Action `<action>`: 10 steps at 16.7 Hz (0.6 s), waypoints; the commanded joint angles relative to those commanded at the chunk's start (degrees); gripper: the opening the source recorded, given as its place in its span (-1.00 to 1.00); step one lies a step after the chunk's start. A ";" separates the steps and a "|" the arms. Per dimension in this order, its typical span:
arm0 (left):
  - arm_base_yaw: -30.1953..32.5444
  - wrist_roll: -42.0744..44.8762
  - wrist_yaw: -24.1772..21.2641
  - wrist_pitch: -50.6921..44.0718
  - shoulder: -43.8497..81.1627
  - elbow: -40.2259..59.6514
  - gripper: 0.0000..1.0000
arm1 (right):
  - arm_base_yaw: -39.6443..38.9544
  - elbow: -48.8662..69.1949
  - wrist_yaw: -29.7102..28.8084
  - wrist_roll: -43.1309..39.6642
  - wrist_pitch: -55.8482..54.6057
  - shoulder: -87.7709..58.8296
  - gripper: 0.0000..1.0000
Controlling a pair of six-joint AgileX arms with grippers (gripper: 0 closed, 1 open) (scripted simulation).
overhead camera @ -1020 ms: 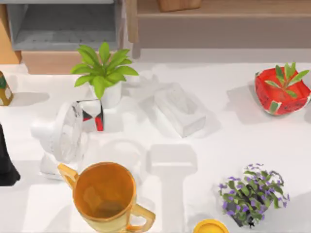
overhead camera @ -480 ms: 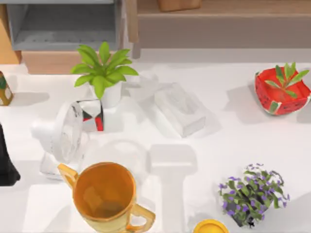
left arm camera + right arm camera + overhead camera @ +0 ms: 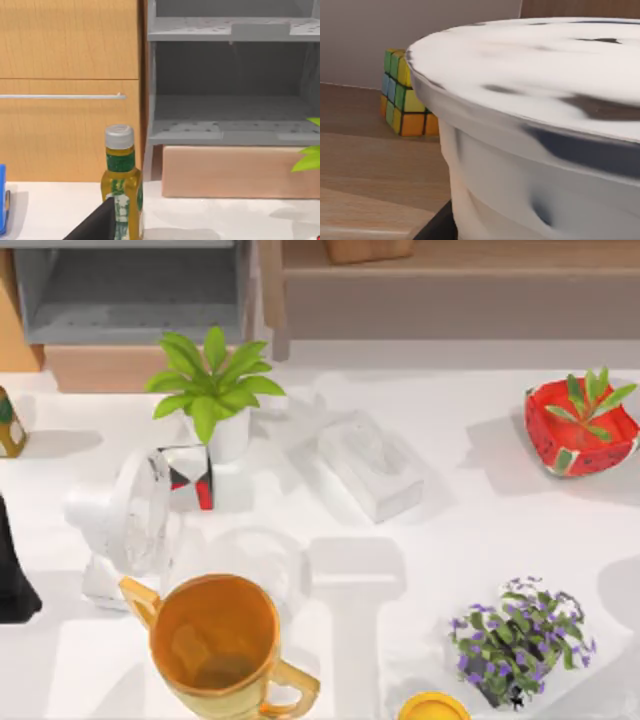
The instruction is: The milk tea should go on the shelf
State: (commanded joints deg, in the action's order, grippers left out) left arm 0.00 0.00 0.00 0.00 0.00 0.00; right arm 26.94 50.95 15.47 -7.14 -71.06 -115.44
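Apparently our right gripper has the milk tea [image 3: 545, 125], a white cup looming close in the right wrist view, above a wooden board of the shelf [image 3: 365, 180] near a colour cube [image 3: 402, 95]. We judge this the placing step; next, lower it squarely, though we cannot tell how either gripper's fingers stand.

The shelf [image 3: 140, 300] stands behind the plant [image 3: 212, 390]; the pitcher [image 3: 215, 645] sits nearest, front left.

orange jug [image 3: 215, 645] | red watermelon-patterned pot [image 3: 580, 430] | purple-flowered plant [image 3: 520, 635] | multicoloured cube [image 3: 405, 92] | tan-and-grey shelf [image 3: 75, 100]
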 joint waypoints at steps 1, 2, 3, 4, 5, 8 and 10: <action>0.00 0.00 0.00 0.00 0.00 0.00 1.00 | -0.10 0.28 -0.61 -0.58 2.17 1.61 -1.00; 0.00 0.00 0.00 0.00 0.00 0.00 1.00 | -0.26 0.78 -1.12 -1.04 4.46 3.14 -1.00; 0.00 0.00 0.00 0.00 0.00 0.00 1.00 | -0.51 1.51 -1.54 -1.34 6.84 4.57 -1.00; 0.00 0.00 0.00 0.00 0.00 0.00 1.00 | -0.85 2.50 -1.83 -1.48 9.28 5.85 -1.00; 0.00 0.00 0.00 0.00 0.00 0.00 1.00 | -1.30 3.71 -2.01 -1.42 11.78 6.97 -1.00; 0.00 0.00 0.00 0.00 0.00 0.00 1.00 | -3.10 8.32 -1.92 -0.22 19.56 9.24 -1.00; 0.00 0.00 0.00 0.00 0.00 0.00 1.00 | -4.49 11.77 -1.46 1.26 24.81 9.79 -1.00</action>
State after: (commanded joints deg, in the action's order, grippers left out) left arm 0.00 0.00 0.00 0.00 0.00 0.00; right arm 22.45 62.73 14.02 -5.88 -46.25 -105.65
